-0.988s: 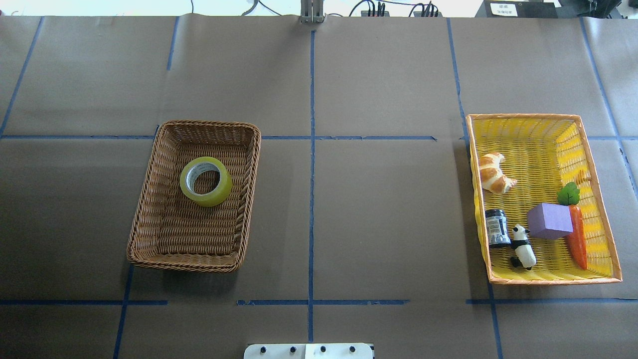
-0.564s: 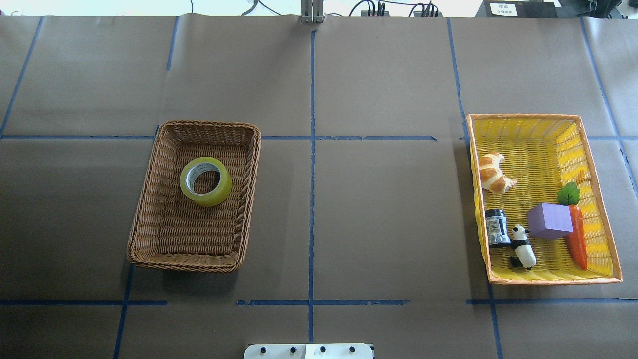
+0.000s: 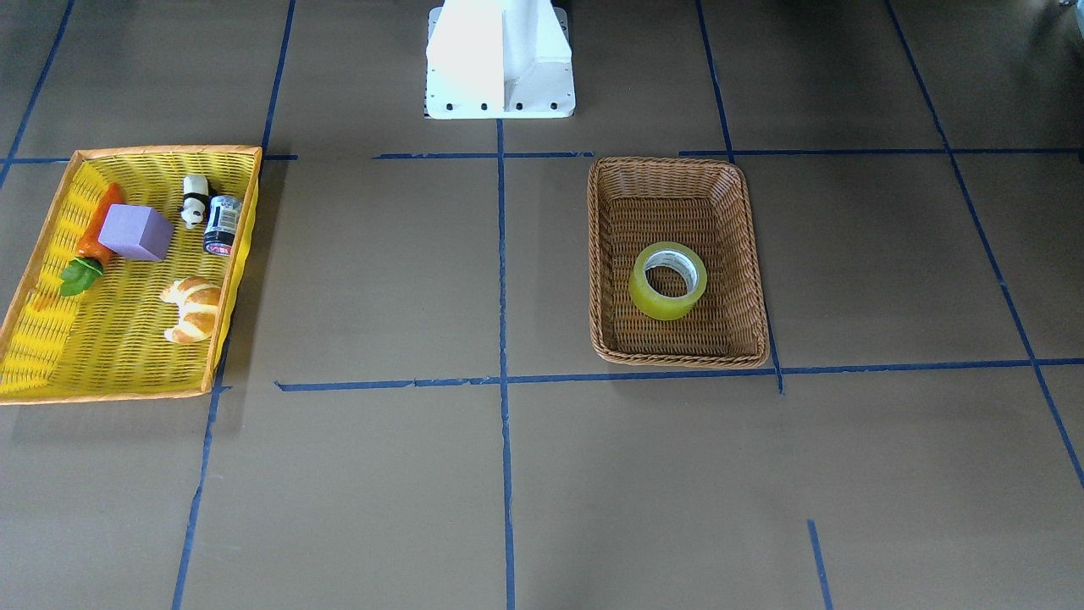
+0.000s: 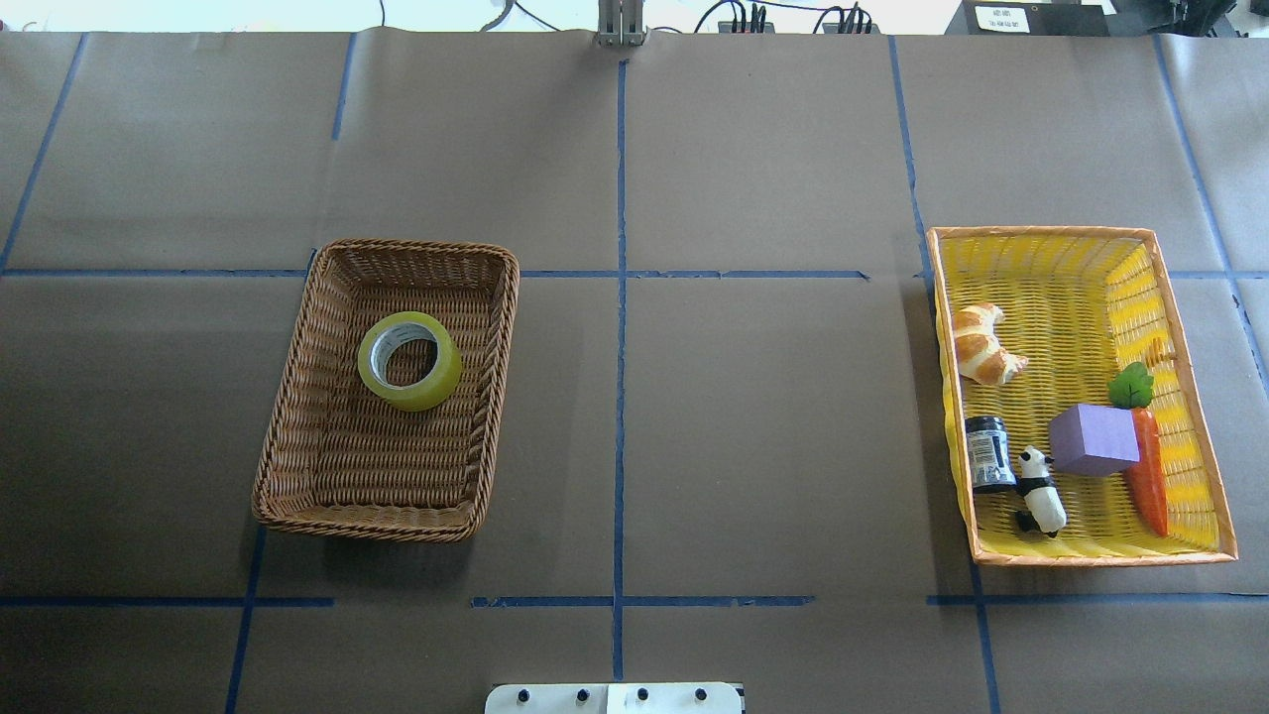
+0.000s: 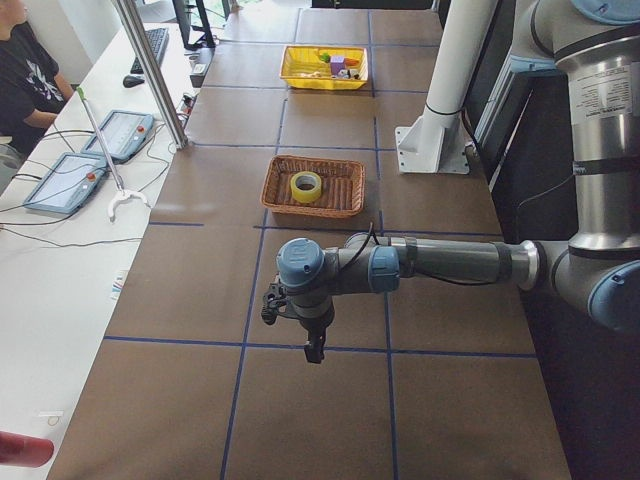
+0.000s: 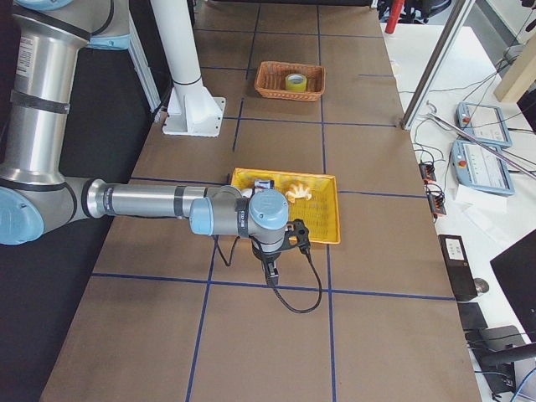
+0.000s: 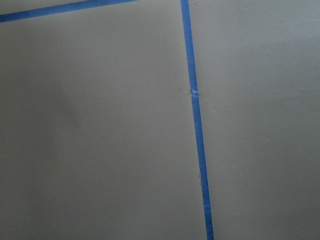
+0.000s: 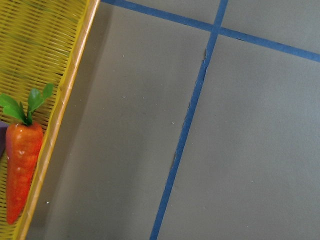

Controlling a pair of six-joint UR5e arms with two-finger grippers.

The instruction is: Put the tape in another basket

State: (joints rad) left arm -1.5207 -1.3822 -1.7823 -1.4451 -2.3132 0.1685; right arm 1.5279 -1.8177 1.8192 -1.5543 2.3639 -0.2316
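Yellow translucent tape (image 4: 409, 361) is shown lying flat inside the brown wicker basket (image 4: 362, 526), in the half farther from the robot. The yellow tray basket (image 4: 1041, 253) is set well apart. The left gripper (image 5: 313, 350) and right gripper (image 6: 272, 275) are seen only from the side; whether either is released or clenched cannot be told.

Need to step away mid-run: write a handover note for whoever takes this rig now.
The left gripper: over bare table, away from both baskets; jaws unreadable from the side view.
The right gripper: beside the yellow orange-rimmed woven basket; jaws likewise unreadable.
The translucent yellow roll of packing tape lies flat in the brown woven wicker basket.
Done: nothing. Left: grasp the tape and set it in the yellow basket.
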